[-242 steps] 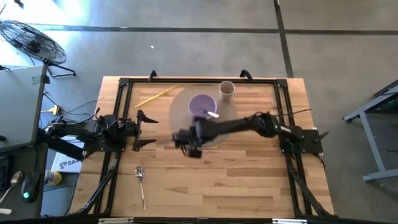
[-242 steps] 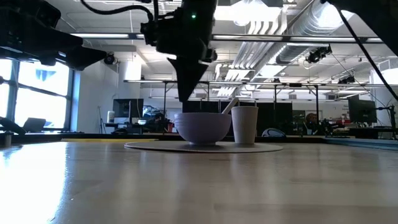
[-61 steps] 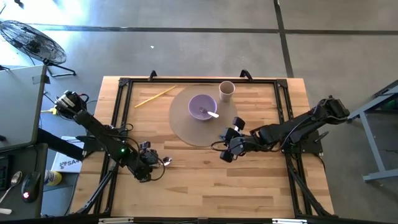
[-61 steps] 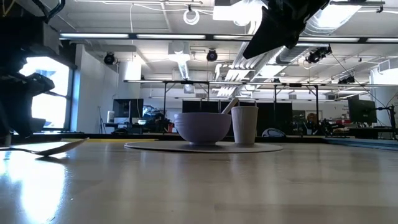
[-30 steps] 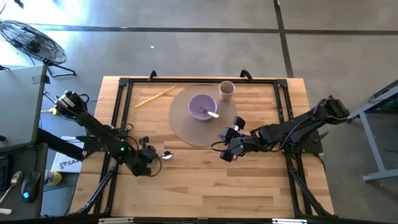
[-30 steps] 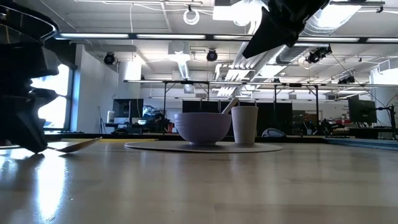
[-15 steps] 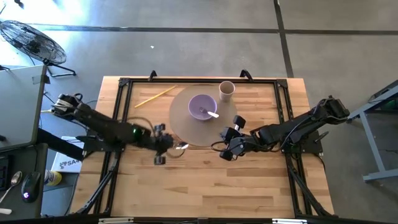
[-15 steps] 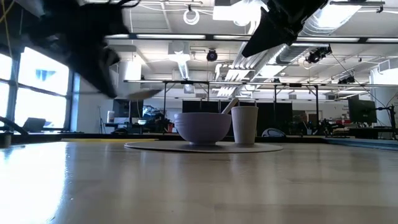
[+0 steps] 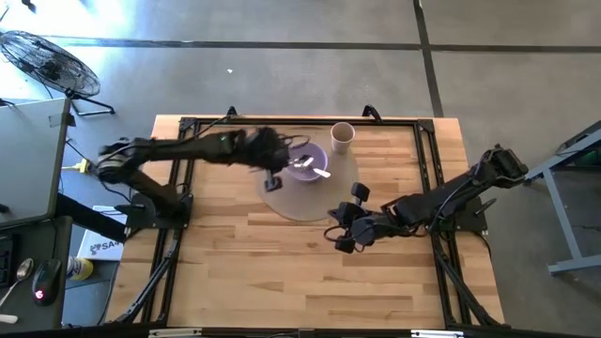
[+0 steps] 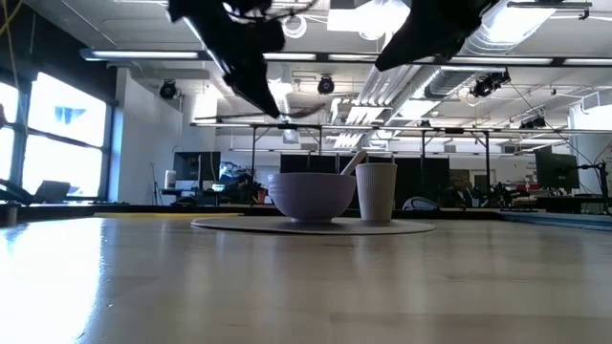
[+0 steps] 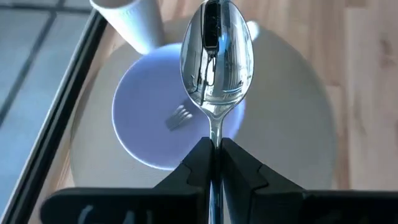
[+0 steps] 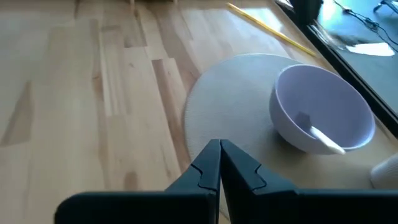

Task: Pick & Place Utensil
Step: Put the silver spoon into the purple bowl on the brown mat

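Note:
My left gripper (image 11: 214, 146) is shut on a shiny metal spoon (image 11: 216, 53) and hangs above the purple bowl (image 9: 308, 161), over its left side. The bowl stands on a round grey placemat (image 9: 305, 199) and has a white fork (image 11: 180, 115) lying in it. A paper cup (image 9: 342, 136) stands at the mat's far right. My right gripper (image 9: 343, 235) is shut with nothing in it, high over the wood just near of the mat. In the low view the left gripper (image 10: 251, 76) shows high above the bowl (image 10: 311, 196). My left gripper pinches the spoon's handle (image 11: 214, 132) between its two fingers, just behind the spoon's bowl. The handle runs along the fingers and the spoon's bowl sticks out past the fingertips, hollow side toward the wrist camera. The spoon is lifted clear, above the purple bowl.
A yellow stick (image 12: 267, 28) lies on the wood at the table's far left, beyond the mat. A black frame (image 9: 188, 127) runs around the tabletop. Bare wood (image 9: 310, 282) stretches along the near half of the table.
My left gripper has risen from the table's near left and swung toward the far right, carrying the spoon lifted clear, and now stands over the purple bowl. My right gripper has shifted a little toward the near edge and is now shut.

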Motion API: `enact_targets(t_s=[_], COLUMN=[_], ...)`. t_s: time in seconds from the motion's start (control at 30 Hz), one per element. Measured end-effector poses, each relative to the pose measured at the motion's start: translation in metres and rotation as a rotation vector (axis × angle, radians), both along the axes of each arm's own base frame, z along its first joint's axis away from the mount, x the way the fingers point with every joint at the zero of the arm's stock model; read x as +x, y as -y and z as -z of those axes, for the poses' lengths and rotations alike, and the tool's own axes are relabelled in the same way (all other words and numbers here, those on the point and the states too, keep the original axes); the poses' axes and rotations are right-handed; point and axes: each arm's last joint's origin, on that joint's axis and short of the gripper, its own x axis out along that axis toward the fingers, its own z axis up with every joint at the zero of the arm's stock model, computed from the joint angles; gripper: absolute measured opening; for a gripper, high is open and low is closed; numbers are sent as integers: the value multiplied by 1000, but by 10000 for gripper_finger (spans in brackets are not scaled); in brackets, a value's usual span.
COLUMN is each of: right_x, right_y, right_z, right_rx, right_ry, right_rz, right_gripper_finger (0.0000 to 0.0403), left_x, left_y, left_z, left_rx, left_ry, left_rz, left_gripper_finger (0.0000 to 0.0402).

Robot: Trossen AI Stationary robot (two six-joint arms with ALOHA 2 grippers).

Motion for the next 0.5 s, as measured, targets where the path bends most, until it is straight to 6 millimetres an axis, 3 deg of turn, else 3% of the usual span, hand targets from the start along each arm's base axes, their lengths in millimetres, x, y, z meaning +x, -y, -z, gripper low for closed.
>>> enact_targets(t_s=[0.27, 0.5], right_x=[-3, -4], right_y=[-9, -12], right_z=[0, 0], right_rx=[9, 9], right_ry=[9, 9], right_rz=[-28, -39], right_gripper_finger=[1, 4], left_x=[53, 70], left_y=[-60, -71], left_z=[28, 61], left_rx=[-84, -118], left_ry=[-115, -230], left_rz=[-24, -9], left_gripper_finger=[21, 21])
